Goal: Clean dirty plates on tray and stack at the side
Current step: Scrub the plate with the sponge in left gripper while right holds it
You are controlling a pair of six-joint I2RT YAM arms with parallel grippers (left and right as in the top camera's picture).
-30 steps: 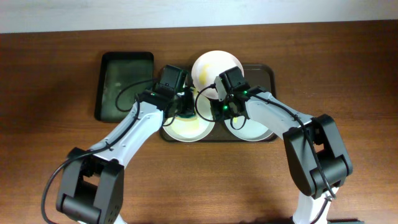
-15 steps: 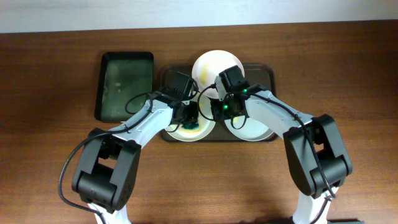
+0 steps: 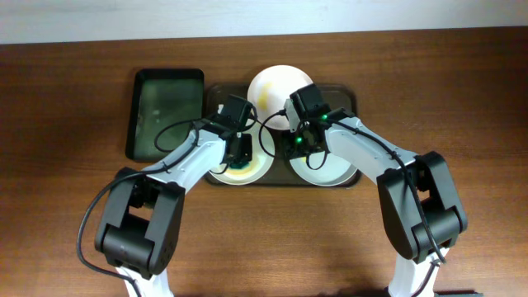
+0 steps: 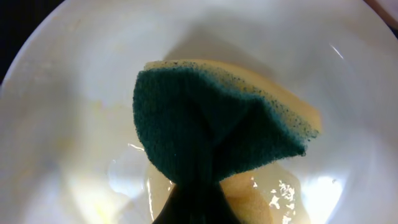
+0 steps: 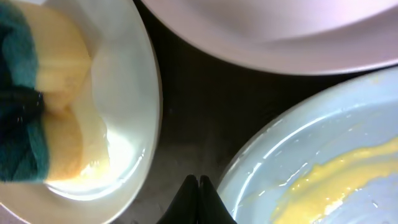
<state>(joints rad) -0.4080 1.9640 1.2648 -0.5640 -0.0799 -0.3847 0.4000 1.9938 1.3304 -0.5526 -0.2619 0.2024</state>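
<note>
Three white plates lie on the dark tray (image 3: 346, 95). My left gripper (image 3: 240, 155) is shut on a green-and-yellow sponge (image 4: 217, 137) and presses it into the left plate (image 3: 221, 175), which is wet and smeared yellowish (image 4: 62, 124). My right gripper (image 5: 198, 183) is shut and empty, its tips down on the bare tray (image 5: 193, 112) between the left plate (image 5: 130, 93) and the right plate (image 5: 323, 155). That right plate carries a yellow smear. The third plate (image 3: 276, 87) lies at the tray's far edge, partly under the right arm.
A black basin with a green bottom (image 3: 165, 111) stands just left of the tray. Both arms cross over the tray's middle. Brown table (image 3: 445, 99) stretches to the right and to the front.
The left gripper swept the sponge right and then back left across the left plate. Tray and plates slid slightly left. The right gripper stayed shut on the tray.
</note>
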